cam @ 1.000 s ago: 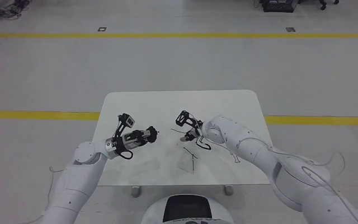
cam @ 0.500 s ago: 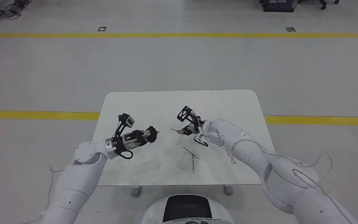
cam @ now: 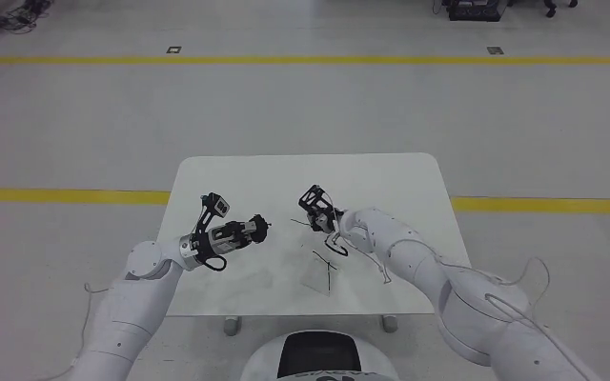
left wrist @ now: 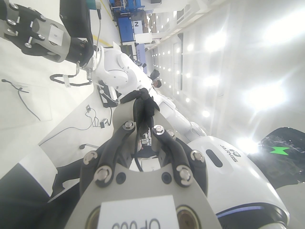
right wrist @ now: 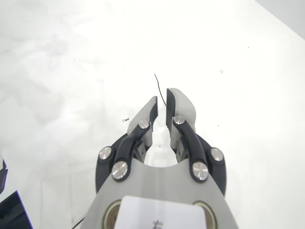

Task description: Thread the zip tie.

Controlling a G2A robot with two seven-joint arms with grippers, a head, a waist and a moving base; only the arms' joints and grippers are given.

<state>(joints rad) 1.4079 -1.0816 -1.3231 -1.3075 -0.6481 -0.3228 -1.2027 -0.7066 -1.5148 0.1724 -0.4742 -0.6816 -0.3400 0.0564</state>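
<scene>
Zip tie (left wrist: 144, 103), black, is clamped in the fully closed left gripper (cam: 259, 229), left of centre in the top view. Right gripper (right wrist: 162, 96), just right of centre, is still closing on a thin black strand (right wrist: 158, 83) that projects toward the left gripper. Loose ties (cam: 327, 263) lie on a clear sheet (cam: 317, 276) on the table (cam: 381, 181), lower in the frame than both grippers.
</scene>
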